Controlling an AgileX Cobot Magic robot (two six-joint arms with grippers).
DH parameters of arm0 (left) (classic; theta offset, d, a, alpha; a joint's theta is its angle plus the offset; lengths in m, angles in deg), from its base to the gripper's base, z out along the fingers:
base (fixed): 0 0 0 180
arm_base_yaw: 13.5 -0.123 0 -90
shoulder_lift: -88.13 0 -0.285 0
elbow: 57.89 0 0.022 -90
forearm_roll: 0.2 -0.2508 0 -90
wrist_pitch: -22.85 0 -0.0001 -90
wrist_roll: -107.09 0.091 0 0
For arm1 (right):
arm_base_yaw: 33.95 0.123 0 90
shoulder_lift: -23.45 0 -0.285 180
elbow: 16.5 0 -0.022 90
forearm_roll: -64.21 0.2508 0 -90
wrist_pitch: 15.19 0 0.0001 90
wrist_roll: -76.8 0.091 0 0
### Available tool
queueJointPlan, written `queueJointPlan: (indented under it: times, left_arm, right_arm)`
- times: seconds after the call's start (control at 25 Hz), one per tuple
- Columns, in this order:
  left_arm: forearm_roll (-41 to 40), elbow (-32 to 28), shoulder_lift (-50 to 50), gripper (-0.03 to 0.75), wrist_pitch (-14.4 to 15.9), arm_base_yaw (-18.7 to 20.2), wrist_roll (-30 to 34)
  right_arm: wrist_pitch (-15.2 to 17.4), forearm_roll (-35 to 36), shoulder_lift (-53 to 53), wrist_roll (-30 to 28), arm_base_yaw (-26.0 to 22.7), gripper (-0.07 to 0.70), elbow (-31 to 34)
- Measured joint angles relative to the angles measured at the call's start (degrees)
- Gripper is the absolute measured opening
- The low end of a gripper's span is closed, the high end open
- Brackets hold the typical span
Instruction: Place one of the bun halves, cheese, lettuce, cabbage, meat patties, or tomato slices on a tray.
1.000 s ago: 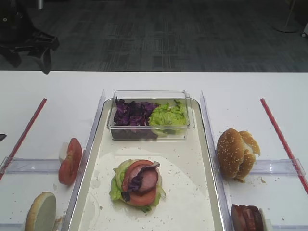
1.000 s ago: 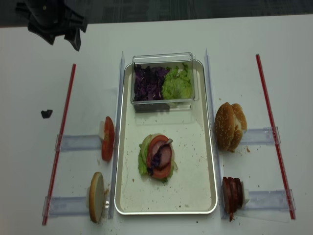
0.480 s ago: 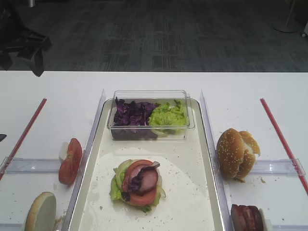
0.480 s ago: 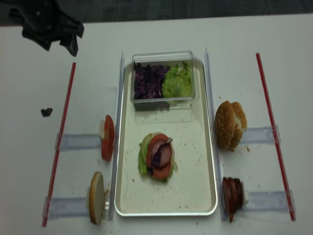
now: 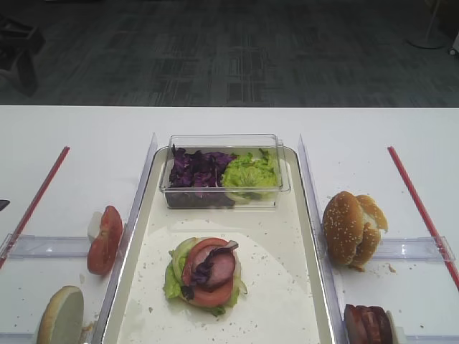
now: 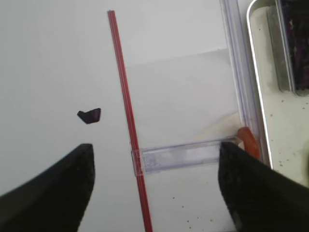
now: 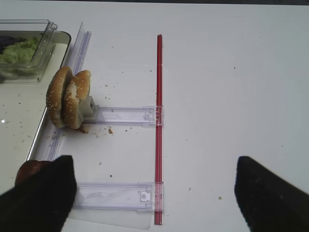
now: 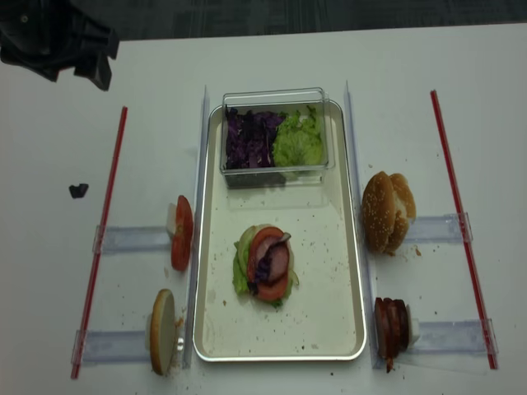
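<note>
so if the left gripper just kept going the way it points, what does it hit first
Likely the bare table. In the wrist view, the open left gripper looks down at the red strip and a clear holder; which it meets first depends on depth.

Tray (image 8: 346, 271): long, cream-white, silvery rim, crumb-speckled, centre of table. Stack mid-tray: lettuce (image 8: 240, 276) beneath, tomato slices (image 8: 265, 240), meat patty (image 8: 277, 262), purple cabbage (image 8: 263, 270) strip on top. Two bun halves (image 8: 383, 211) on edge right of tray; one bun half (image 8: 161, 331) on edge at left front. More tomato slices (image 8: 182, 233) upright left; meat patties (image 8: 392, 326) upright right front.
</note>
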Motion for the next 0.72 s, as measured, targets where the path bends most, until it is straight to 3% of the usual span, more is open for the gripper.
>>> queueJointPlan:
  times: [0.72]
  left_arm:
    - [-1.8, -23.4, 22.0, 0.491, 0.2, 0.0, -4.7]
  right_arm:
    - [0.0, 0.0, 0.0, 0.0, 0.0, 0.678, 0.0]
